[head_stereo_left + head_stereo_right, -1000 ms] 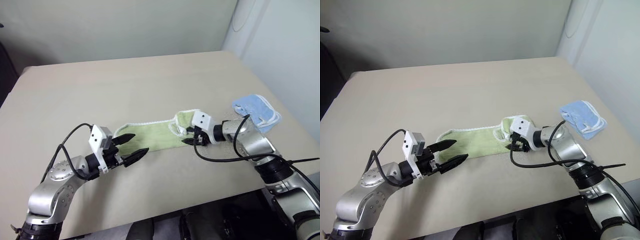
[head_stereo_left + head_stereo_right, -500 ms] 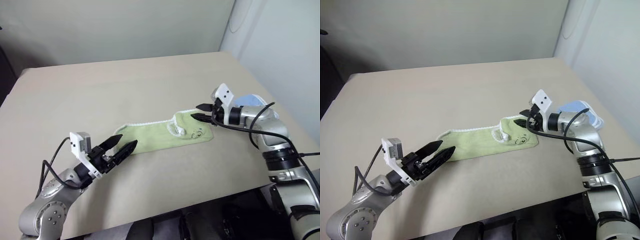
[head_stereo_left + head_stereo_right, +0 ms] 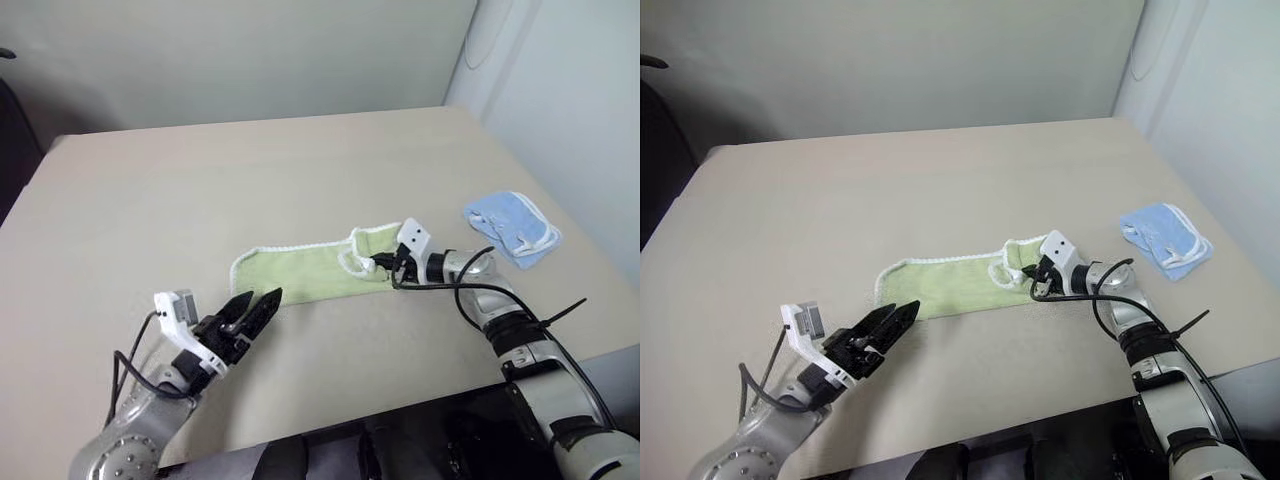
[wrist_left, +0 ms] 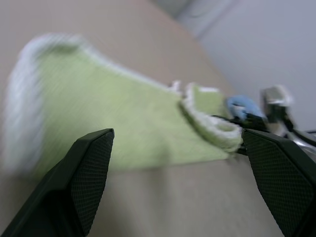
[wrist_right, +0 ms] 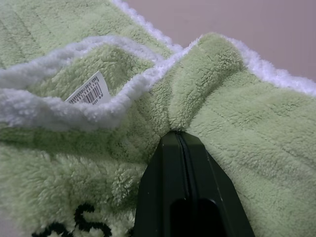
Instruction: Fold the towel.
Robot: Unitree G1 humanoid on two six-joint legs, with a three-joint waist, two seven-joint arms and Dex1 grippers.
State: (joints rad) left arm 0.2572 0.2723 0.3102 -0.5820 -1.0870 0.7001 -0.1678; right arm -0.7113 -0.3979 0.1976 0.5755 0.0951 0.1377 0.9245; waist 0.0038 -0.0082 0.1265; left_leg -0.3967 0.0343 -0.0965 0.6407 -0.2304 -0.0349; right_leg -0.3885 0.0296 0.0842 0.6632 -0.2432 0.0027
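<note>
Lowered back onto towel (image 3: 315,270) right end since half a second ago, right gripper (image 3: 385,263) now pinching a fold; left gripper (image 3: 255,307) spread wide near left end.

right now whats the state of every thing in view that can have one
towel: flat on the table in a long strip, right end bunched and curled over, pinched there
right end effector: shut on the towel's right end
left end effector: open, holding nothing, near the towel's left end but not on it
blue cloth: folded on the table's right side, untouched
</note>
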